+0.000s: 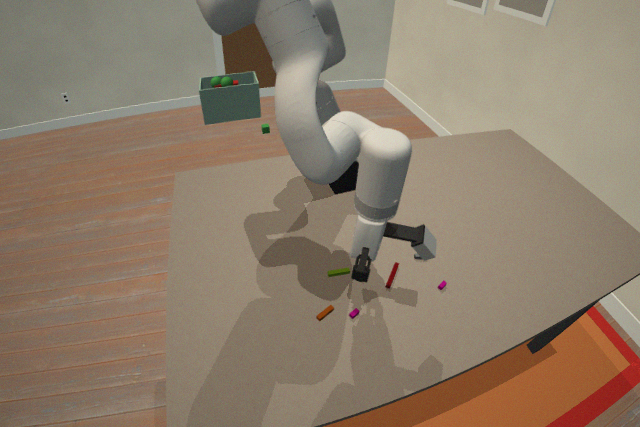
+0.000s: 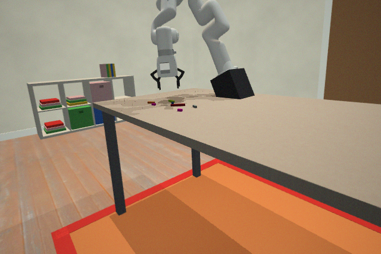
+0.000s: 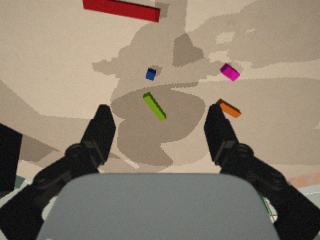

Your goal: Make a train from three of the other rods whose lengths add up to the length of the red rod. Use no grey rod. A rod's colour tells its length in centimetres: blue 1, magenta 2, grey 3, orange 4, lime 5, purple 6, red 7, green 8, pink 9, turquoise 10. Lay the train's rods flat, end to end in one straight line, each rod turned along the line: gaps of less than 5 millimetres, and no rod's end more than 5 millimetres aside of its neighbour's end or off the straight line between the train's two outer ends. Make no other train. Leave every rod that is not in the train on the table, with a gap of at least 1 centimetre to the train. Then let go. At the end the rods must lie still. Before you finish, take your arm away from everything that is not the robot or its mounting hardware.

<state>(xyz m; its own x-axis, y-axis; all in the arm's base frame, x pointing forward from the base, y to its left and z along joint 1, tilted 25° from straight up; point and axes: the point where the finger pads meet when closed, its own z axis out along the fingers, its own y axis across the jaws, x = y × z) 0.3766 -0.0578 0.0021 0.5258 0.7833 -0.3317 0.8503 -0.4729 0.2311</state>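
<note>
The red rod (image 1: 392,275) lies flat on the table, and it also shows at the top of the wrist view (image 3: 121,10). The lime rod (image 1: 338,271) lies just left of my gripper (image 1: 361,269). In the wrist view the lime rod (image 3: 154,106) sits between and ahead of the open fingers, with the small blue rod (image 3: 151,74) just beyond it. The orange rod (image 1: 325,312) and one magenta rod (image 1: 353,312) lie nearer the table's front. A second magenta rod (image 1: 442,284) lies to the right. The grey rod (image 2: 194,106) lies apart. My gripper (image 2: 167,84) hovers above the table, open and empty.
The black robot base (image 2: 232,83) stands at the back of the table. A green bin (image 1: 229,96) and a small green cube (image 1: 265,128) are on the floor behind. A shelf (image 2: 80,103) stands beyond the table's far edge.
</note>
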